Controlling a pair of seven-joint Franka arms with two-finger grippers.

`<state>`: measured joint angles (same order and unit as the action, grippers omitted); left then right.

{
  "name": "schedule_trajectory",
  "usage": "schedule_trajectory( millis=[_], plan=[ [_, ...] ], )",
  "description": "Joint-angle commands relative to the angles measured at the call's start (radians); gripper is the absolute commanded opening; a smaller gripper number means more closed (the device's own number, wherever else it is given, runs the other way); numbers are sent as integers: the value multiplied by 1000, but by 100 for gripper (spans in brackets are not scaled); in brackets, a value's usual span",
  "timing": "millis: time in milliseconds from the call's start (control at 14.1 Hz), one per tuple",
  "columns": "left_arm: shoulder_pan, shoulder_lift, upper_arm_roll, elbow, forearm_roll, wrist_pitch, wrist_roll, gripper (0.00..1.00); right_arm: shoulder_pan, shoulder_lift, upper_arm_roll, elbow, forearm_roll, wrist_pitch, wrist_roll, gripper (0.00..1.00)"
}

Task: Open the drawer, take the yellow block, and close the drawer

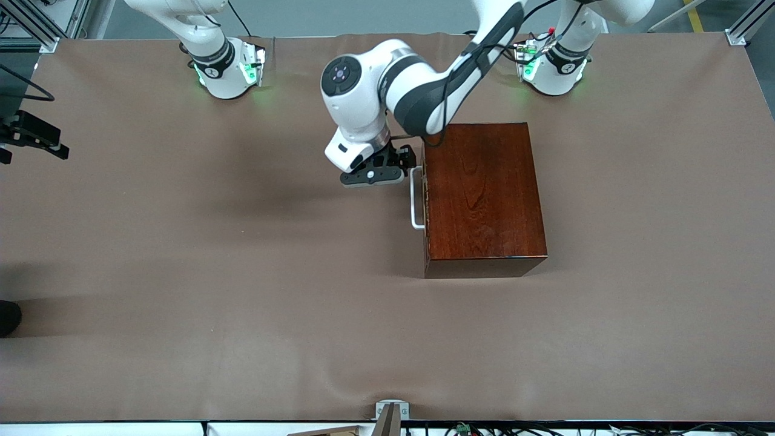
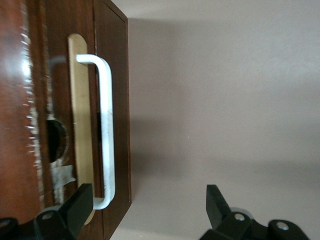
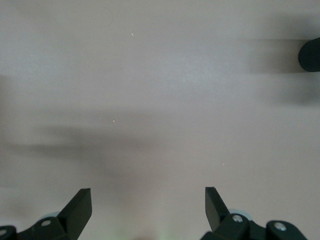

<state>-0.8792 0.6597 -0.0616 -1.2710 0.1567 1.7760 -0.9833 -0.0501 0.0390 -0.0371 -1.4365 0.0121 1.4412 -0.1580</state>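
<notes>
The dark reddish-brown wooden box (image 1: 481, 194) stands on the table with its drawer (image 2: 119, 90) shut. The white bar handle (image 1: 415, 200) on the drawer's front faces the right arm's end of the table. My left gripper (image 1: 387, 169) hangs low in front of the drawer, by the handle's end farther from the front camera. It is open, and in the left wrist view one finger (image 2: 80, 205) is beside the handle's (image 2: 106, 125) bend while the other is over bare table. My right gripper (image 3: 148, 202) waits open over bare table. The yellow block is hidden.
Brown cloth covers the table (image 1: 212, 272). My right gripper (image 1: 33, 136) juts in at the edge by the right arm's end, and a dark rounded object (image 1: 9, 318) lies nearer the front camera along that edge.
</notes>
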Motion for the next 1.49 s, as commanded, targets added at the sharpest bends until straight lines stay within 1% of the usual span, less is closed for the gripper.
schedule_trajectory(
  millis=[0,142,637,1274,1415],
  plan=[
    [-14,37,19,32,46,-4,35,100,-14,2,11,-1,-9,2,-2,100],
    [-14,55,16,25,90,-4,92,100,-10,18,11,-2,-7,4,-3,100],
    [-9,90,17,21,98,-6,141,100,-5,18,13,-4,-6,-15,-15,100],
    [-7,121,25,18,95,-3,135,100,-5,21,13,-4,-4,-27,-17,100],
    [-7,117,26,21,93,17,129,100,-5,24,13,-5,-3,-28,-17,100]
  ],
)
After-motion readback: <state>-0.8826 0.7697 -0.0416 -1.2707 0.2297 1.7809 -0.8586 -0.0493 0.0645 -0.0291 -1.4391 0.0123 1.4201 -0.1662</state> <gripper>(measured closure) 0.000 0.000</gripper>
